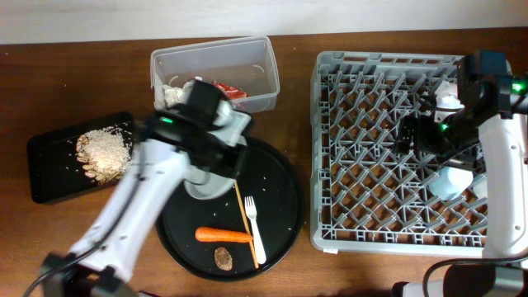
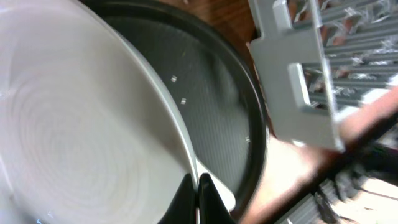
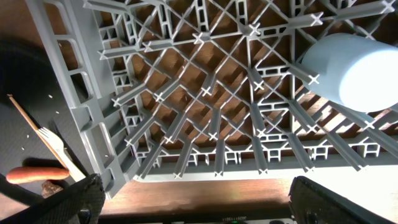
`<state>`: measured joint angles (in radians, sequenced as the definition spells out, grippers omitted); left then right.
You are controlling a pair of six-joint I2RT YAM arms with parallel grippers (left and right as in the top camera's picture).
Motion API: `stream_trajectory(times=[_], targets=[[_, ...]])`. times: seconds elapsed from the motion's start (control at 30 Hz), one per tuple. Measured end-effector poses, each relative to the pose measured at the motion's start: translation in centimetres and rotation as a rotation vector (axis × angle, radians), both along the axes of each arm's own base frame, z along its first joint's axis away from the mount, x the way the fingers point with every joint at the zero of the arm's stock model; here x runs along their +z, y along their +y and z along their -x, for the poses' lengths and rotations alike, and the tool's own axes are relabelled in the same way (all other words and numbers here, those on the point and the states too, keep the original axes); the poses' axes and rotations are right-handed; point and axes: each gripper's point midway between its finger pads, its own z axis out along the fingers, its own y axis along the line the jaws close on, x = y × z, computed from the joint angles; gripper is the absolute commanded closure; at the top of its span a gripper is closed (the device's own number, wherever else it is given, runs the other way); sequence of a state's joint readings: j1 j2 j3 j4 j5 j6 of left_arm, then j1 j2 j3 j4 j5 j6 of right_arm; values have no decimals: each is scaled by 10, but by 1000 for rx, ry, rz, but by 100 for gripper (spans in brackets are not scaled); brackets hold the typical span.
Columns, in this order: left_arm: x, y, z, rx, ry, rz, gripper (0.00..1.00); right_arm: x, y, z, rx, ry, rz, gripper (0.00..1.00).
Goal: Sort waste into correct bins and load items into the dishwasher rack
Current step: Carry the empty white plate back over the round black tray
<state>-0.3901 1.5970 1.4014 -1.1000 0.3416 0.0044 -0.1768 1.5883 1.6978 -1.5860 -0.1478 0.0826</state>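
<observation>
My left gripper (image 2: 199, 186) is shut on the rim of the off-white plate (image 2: 74, 124), which sits over the round black tray (image 1: 285, 198); the plate also shows in the overhead view (image 1: 202, 190). An orange carrot (image 1: 223, 235), a brown lump (image 1: 223, 258), a white fork (image 1: 256, 231) and chopsticks (image 1: 242, 206) lie on that tray. The clear tub (image 1: 256, 58) holds napkins and a red wrapper (image 1: 231, 89). The black rectangular tray (image 1: 49, 177) holds beige food (image 1: 103, 153). My right gripper (image 3: 199, 199) is open and empty above the grey rack (image 1: 363, 148), near a pale blue cup (image 3: 351, 68).
A white cup (image 1: 448, 97) stands at the rack's right side, behind my right arm. The rack's left wall (image 2: 292, 68) is close to the round tray's right edge. Bare wooden table shows along the front (image 3: 236, 193) and far left.
</observation>
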Motion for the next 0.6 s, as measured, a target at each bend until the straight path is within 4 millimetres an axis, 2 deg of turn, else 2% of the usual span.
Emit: stream_trajectory(times=[0.07, 0.1, 0.17, 0.2, 0.23, 0.27, 0.3, 0.47, 0.6], targets=[[-37, -22, 12, -49, 26, -93, 100, 0, 0, 0, 0, 1, 0, 2], [-57, -27, 21, -66, 54, -155, 100, 0, 0, 0, 0, 1, 0, 2], [-82, -30, 29, -83, 89, -233, 100, 0, 0, 0, 0, 1, 0, 2], [-90, -32, 29, -87, 94, -262, 96, 0, 0, 0, 0, 2, 0, 2], [-94, -32, 30, -90, 96, -279, 54, 0, 0, 0, 0, 2, 0, 2], [-97, -33, 31, -94, 94, -292, 28, 0, 0, 0, 0, 2, 0, 2], [-98, -33, 32, -91, 94, -299, 23, 0, 0, 0, 0, 2, 0, 1], [-96, -27, 37, -86, 118, -328, 17, 0, 0, 1, 0, 2, 0, 2], [-67, -22, 30, -65, 107, -347, 15, 0, 0, 2, 0, 8, -2, 2]])
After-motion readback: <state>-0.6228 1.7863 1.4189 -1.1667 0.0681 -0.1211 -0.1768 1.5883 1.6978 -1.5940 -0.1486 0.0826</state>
